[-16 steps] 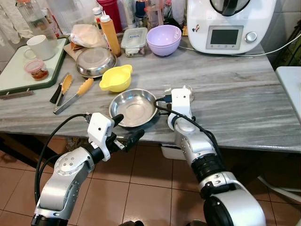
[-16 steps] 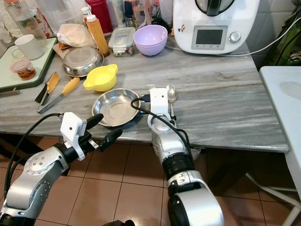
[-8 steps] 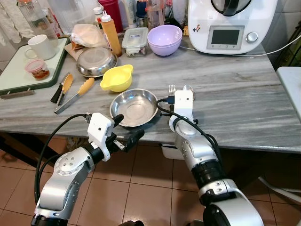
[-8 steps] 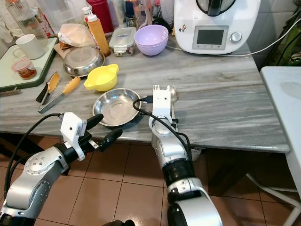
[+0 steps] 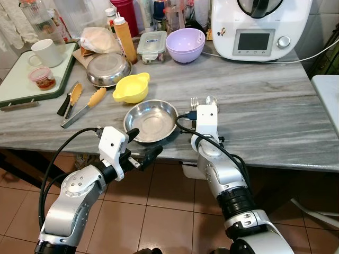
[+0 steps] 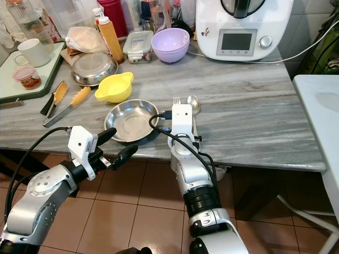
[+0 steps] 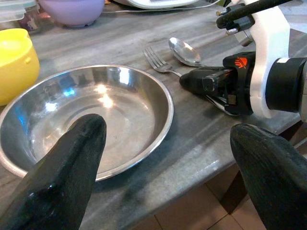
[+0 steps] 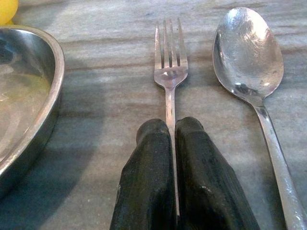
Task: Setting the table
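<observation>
silver metal fork [image 8: 170, 72] lies on grey marble table [image 5: 265, 116] between round steel plate [image 5: 151, 120] and silver spoon [image 8: 249, 52], its handle pinched by the right gripper [image 8: 175, 139]; placing looks finished, so releasing comes next.

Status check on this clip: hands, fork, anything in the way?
Right hand shut on fork, beside spoon. Left hand open at table edge, near steel plate. No obstruction.

I hold my left gripper [image 5: 142, 143] low in front of me with its two black fingers [image 7: 62, 182] spread wide, while my right gripper [image 8: 171, 143] reaches forward with its fingers pressed together, arm bent at the elbow.
</observation>
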Tool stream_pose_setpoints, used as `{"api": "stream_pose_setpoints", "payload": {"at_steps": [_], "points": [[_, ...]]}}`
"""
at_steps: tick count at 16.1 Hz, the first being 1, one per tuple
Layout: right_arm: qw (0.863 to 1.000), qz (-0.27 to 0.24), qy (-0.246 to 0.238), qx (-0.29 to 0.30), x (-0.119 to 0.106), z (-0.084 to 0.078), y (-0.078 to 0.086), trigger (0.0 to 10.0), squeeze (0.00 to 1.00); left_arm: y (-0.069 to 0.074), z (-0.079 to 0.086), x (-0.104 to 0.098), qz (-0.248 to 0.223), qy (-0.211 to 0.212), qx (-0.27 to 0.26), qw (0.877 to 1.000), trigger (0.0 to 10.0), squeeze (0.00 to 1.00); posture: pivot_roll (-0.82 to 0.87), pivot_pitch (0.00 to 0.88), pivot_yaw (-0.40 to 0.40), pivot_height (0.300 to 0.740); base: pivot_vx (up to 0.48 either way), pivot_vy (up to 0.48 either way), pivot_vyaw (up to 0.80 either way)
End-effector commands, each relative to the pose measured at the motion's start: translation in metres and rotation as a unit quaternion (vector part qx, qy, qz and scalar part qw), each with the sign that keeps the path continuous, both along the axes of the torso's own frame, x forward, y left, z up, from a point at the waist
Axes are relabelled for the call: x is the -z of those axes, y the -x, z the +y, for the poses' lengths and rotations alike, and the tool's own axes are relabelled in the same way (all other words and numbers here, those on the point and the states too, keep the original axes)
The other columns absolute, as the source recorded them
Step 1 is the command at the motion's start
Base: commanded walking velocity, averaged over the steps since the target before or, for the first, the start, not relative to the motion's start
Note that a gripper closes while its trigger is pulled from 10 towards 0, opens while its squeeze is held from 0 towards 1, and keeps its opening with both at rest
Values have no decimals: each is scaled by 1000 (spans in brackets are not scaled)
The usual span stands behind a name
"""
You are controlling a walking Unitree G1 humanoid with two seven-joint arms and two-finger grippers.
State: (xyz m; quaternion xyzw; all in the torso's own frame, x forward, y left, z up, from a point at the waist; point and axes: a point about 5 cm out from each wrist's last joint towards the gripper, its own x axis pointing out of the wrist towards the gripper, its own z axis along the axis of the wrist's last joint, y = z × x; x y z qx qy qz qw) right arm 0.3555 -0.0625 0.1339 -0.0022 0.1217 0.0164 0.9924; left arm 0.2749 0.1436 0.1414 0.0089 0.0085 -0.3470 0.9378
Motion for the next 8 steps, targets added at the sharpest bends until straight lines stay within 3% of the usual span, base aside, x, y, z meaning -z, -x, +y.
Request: {"api": "stream_pose_setpoints", "payload": {"at_steps": [1, 2, 3, 8], "points": [[999, 30, -32, -22, 10, 25, 12, 10000, 0, -1, 6, -1, -1, -12, -3, 1000, 10000, 0, -60, 131, 136, 740, 0, 0, 0], [998, 34, -41, -24, 11, 26, 12, 10000, 639, -2, 6, -1, -1, -12, -3, 1000, 10000, 0, -59, 130, 136, 740, 0, 0, 0], [998, 32, -52, -28, 11, 26, 13, 10000, 1000, -2, 6, -1, -2, -12, -4, 1000, 10000, 0, -58, 129, 136, 740, 0, 0, 0], [998, 7, -44, -35, 4, 27, 12, 10000, 1000, -1, 6, -2, -3, -12, -3, 1000, 10000, 0, -58, 129, 136, 740, 0, 0, 0]]}}
